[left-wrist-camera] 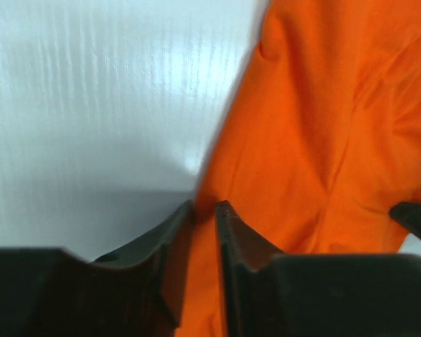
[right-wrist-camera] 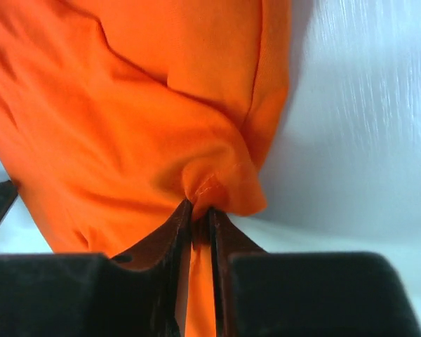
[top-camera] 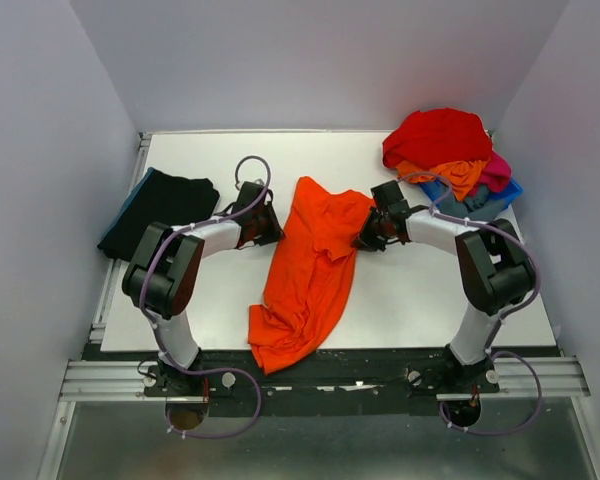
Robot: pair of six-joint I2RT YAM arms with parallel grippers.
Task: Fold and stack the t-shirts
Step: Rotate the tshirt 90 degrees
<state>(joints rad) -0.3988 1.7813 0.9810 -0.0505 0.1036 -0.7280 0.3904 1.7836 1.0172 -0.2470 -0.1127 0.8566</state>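
On glossy table [top-camera: 430, 300], rumpled orange t-shirt [top-camera: 315, 265], left tool [left-wrist-camera: 204, 209] and right tool [right-wrist-camera: 200, 209] tight on its edges

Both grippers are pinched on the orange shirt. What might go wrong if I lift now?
1. The left gripper seems to bite only the very edge of the orange t-shirt; it may slip out.
2. The right gripper clamps a bunched fold, so it may lift extra layers and skew the fold.
3. The shirt's crumpled lower end lies at the near edge of the table and could drag off.
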